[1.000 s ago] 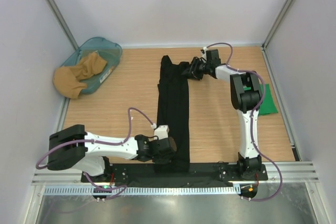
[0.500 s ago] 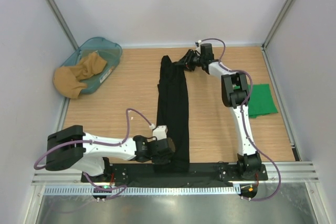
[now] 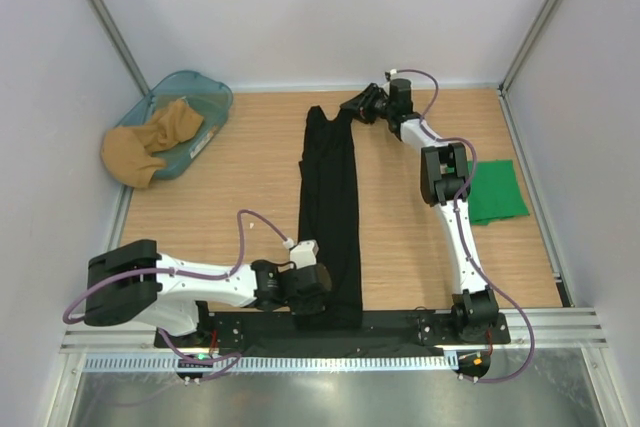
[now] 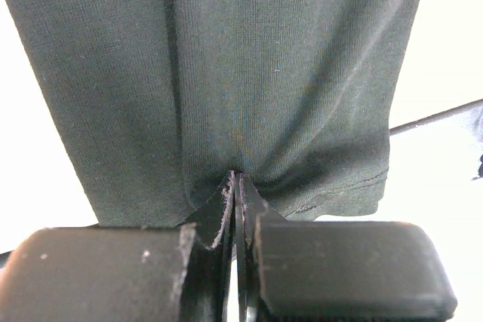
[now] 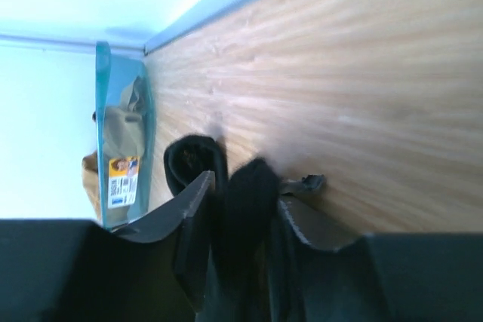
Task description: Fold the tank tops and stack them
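Shift over the last second: right end effector (image 5: 260,180) now further out toward the far edge of the light wooden surface (image 3: 240,187), jaws drawn narrower than a second ago. In the right wrist view, dark cloth packs the gap between them, so reads as jaws still open around the strap end of the black knit tank top (image 3: 330,207), not yet closed on it.

Left end effector (image 4: 234,183) unchanged at the near edge, pinched fully together on the hem of the same garment.

Black knit tank top lies as a long, narrow lengthwise-folded strip from near edge to far edge, about mid-surface, its strap end pulled off to the right at the far end.

Folded bright green tank top (image 3: 497,192) flat at the right side, more exposed now with the right arm reached away.

Judgement: only the hem end held, so still setting up for an end-to-end fold. Stacking on the green one not yet done.

Teal plastic basket (image 3: 205,105) holding tan cloth (image 3: 150,142) at far left, apart from the work.
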Robot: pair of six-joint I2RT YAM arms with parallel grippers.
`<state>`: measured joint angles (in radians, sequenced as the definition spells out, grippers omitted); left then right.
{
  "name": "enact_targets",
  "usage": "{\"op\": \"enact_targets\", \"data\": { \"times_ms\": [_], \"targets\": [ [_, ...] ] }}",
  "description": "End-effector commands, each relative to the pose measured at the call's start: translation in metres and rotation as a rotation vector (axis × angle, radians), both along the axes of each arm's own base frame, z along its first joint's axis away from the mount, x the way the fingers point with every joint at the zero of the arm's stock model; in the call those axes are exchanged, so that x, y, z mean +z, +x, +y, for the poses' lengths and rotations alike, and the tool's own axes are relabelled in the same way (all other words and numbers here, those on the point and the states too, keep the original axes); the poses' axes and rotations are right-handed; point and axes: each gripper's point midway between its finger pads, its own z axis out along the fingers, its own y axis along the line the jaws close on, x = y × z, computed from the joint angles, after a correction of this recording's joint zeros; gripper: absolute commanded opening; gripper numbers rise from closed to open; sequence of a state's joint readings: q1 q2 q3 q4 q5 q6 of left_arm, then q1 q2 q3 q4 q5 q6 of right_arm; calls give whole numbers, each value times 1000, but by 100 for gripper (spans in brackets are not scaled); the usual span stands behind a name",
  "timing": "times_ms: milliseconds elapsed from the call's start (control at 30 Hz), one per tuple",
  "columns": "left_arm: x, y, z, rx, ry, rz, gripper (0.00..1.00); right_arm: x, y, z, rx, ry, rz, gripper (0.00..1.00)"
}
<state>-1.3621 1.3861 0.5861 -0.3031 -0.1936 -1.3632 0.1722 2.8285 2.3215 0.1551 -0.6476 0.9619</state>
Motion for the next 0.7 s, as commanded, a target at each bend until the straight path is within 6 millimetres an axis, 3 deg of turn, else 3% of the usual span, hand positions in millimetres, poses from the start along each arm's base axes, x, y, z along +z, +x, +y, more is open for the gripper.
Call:
{"op": "enact_targets", "data": {
  "times_ms": [0,67,300,400,433,467,533,567,667],
  "targets": [
    [-50,-28,72,-42,296,102,0,46,26,-11,-63,-24,-171,41],
    [-49,-28,70,-44,291,102,0,58,29,-13,-74,-48,-219,48],
    [-46,-25,62,-55,288,88,0,86,31,-21,-88,-151,-304,49],
    [-46,-23,57,-63,296,82,0,94,32,-23,-94,-129,-295,37],
    [-45,-22,55,-65,301,79,0,99,33,-24,-98,-126,-299,29],
    [-44,-19,56,-63,312,66,0,98,31,-23,-93,-131,-276,27],
    [-38,-14,56,-60,329,44,0,102,30,-23,-81,-152,-281,36],
    [-36,-12,56,-59,335,32,0,100,29,-25,-81,-159,-269,36],
    [-25,-1,53,-52,331,-8,3,109,27,-29,-99,-187,-266,14]
  ]
}}
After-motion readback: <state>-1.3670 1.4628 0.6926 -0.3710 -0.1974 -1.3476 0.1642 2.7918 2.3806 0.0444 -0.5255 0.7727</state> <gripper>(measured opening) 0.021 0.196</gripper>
